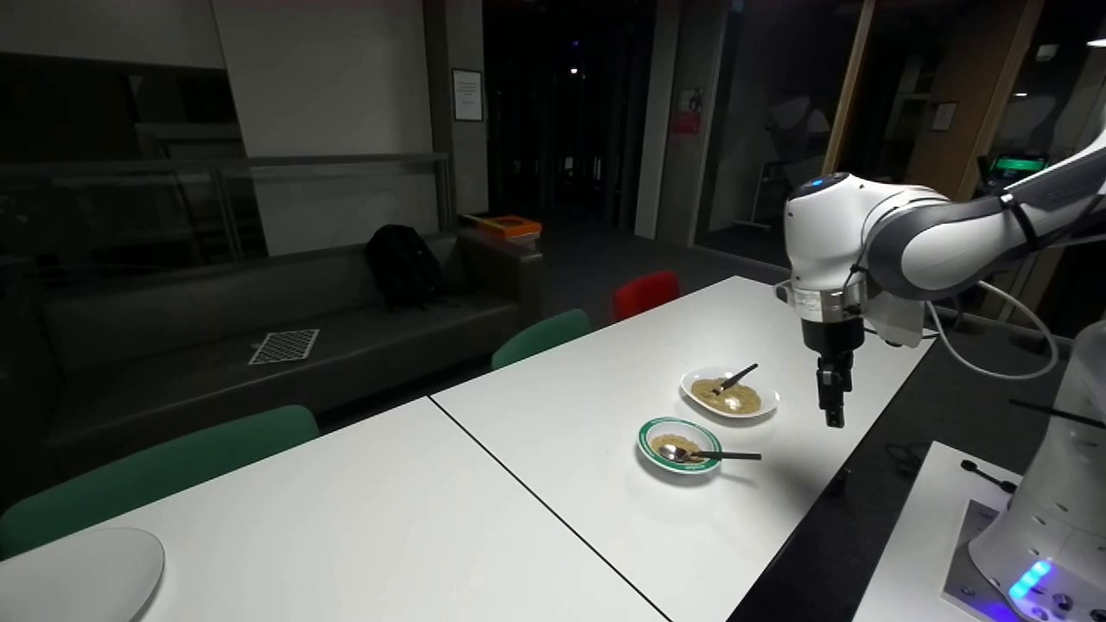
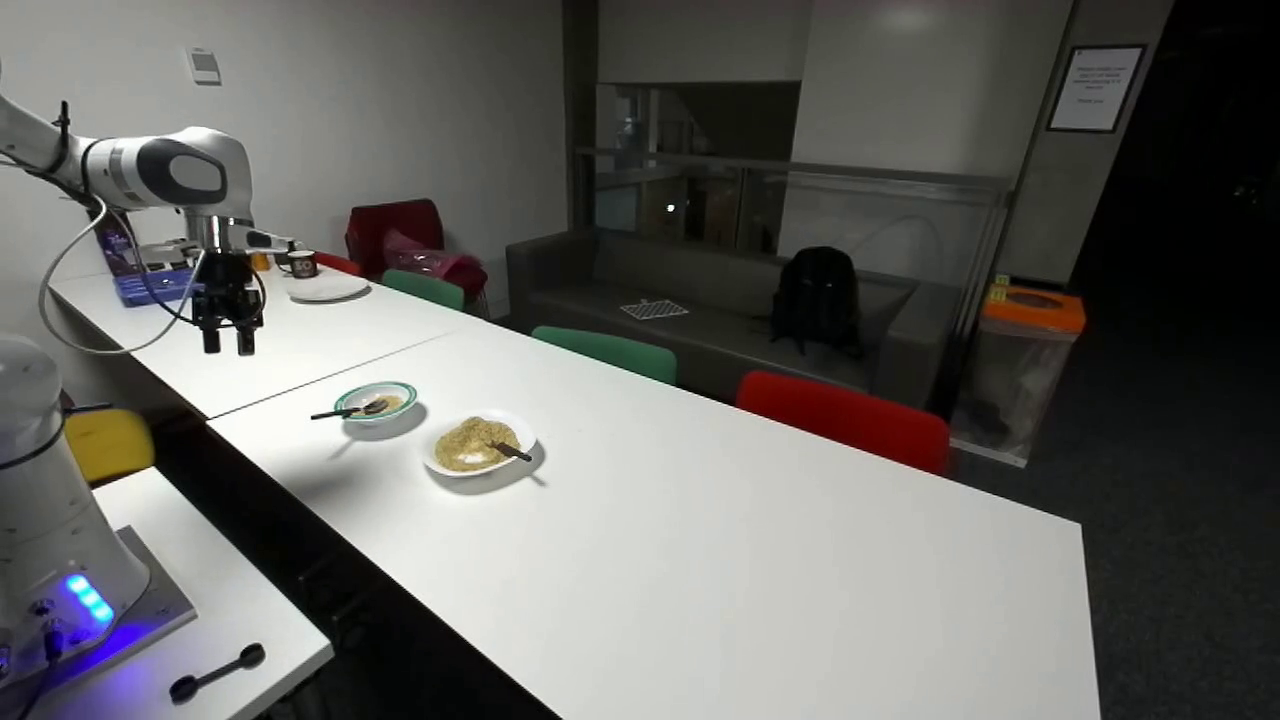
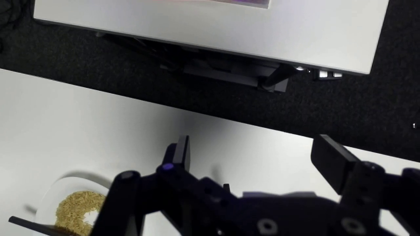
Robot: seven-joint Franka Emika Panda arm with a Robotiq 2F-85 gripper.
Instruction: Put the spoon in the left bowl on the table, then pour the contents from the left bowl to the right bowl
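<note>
Since spoon point(image 1: 726, 455) rests in green-rimmed bowl point(image 1: 683, 467), lower centre-right in an exterior view, only pouring into white bowl point(image 1: 765, 389) seems left; my claw point(image 3: 252, 146): wide, empty.

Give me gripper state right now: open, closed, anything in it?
Gripper: open, jaws well apart in the wrist view, holding nothing.

Apparently a shared office lounge. Coloured chairs point(image 2: 605, 352) line a long white desk point(image 2: 760, 560); beyond are a grey sofa point(image 2: 725, 335), an orange-lidded bin point(image 2: 1018, 370) and a framed notice point(image 2: 1096, 88).
</note>
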